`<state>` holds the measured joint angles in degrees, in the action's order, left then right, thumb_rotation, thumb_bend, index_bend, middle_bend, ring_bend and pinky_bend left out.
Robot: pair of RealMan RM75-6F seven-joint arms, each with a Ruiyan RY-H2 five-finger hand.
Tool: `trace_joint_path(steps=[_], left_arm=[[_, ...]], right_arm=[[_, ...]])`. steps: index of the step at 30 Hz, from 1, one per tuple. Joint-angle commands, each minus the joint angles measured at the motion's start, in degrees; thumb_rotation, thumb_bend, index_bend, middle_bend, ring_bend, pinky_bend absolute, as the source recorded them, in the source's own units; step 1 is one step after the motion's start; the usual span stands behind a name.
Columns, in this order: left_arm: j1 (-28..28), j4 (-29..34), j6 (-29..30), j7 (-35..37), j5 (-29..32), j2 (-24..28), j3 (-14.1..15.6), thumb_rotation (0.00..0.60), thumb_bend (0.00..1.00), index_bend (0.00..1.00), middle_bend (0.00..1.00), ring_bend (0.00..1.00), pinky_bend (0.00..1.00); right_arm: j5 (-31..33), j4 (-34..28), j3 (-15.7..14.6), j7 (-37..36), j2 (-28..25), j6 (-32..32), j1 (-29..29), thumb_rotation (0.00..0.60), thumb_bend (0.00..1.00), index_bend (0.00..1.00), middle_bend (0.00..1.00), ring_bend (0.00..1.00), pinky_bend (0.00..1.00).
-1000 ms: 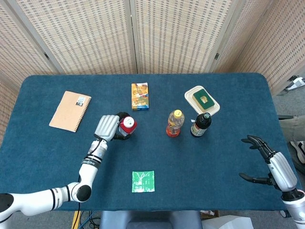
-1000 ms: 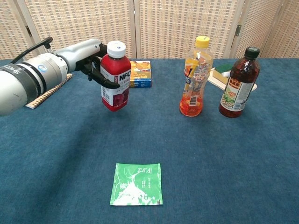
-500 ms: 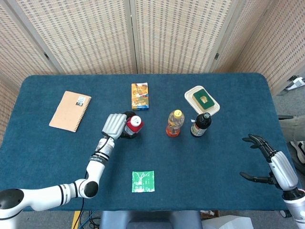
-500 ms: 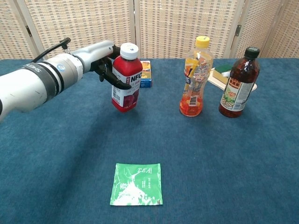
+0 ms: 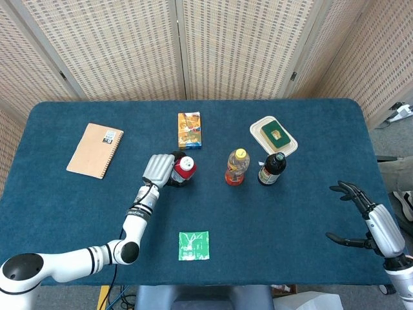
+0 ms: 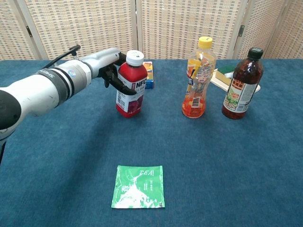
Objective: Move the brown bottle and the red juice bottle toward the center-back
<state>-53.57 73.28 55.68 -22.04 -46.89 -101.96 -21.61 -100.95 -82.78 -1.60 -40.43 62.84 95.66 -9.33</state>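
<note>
Carrying the red juice bottle [image 6: 131, 84] further toward the middle and back of the table [image 5: 310, 213] than a second ago, now lower and upright, base at or just above the cloth. Gripping it with the left hand [image 5: 158, 170], fingers wrapped around the body from the left. Standing just in front of one colourful box [image 5: 189, 129].

Counting three bottles: the red one, one orange bottle [image 6: 198, 78] with a yellow cap, and one brown bottle [image 6: 241, 84] beside it, both unmoved right of centre. Also lying about: one notebook [image 5: 95, 150], one sponge on a white dish behind the brown bottle, one green tea packet [image 6: 138, 186] at the front.

Hovering at the right edge, the right hand [image 5: 373, 223], fingers spread, holding nothing, sitting practically where it was in the head view before.
</note>
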Motion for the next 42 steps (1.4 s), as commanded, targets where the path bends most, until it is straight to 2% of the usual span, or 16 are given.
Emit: trace_joint_path(steps=[1,10,24,30,35,42], left_arm=[[-0.3,-0.4,-0.1,0.2,0.0,-0.2,-0.1,0.600,0.17,0.49,0.50,0.52,0.57],[-1.0,-1.9,-0.6,0.4,0.7,-0.9,-0.2,0.600,0.17,0.46,0.50,0.52,0.57],[-1.6,-3.1,-0.9,-0.5,1.8,-1.6,0.3,0.600,0.17,0.28,0.49,0.51,0.57],[-1.4,-3.1,-0.9,-0.3,2.4,-1.4,0.2,0.600,0.17,0.16,0.41,0.49,0.57],[-1.2,-2.6,-0.8,-0.4,2.8,-1.0,0.3,0.600,0.17,0.13,0.33,0.45,0.57],[-0.5,-1.2,0.1,-0.9,3.0,-0.3,0.6,0.600,0.17,0.10,0.28,0.42,0.57]], right_arm=[[0.0,0.0,0.0,0.0,0.0,-0.1,0.0,0.600,0.03,0.05,0.21,0.10,0.33],[0.0,0.0,-0.1,0.0,0.0,-0.2,0.0,0.600,0.03,0.05,0.21,0.10,0.33],[0.1,0.1,0.0,-0.5,-0.1,-0.1,0.0,0.600,0.03,0.05,0.21,0.10,0.33],[0.1,0.0,0.0,-0.5,-0.1,-0.1,0.0,0.600,0.03,0.05,0.21,0.10,0.33],[0.0,0.0,-0.1,-0.3,0.0,-0.2,0.0,0.600,0.03,0.05,0.21,0.10,0.33],[0.0,0.0,-0.1,-0.2,0.0,-0.3,-0.1,0.600,0.03,0.05,0.21,0.10,0.33]])
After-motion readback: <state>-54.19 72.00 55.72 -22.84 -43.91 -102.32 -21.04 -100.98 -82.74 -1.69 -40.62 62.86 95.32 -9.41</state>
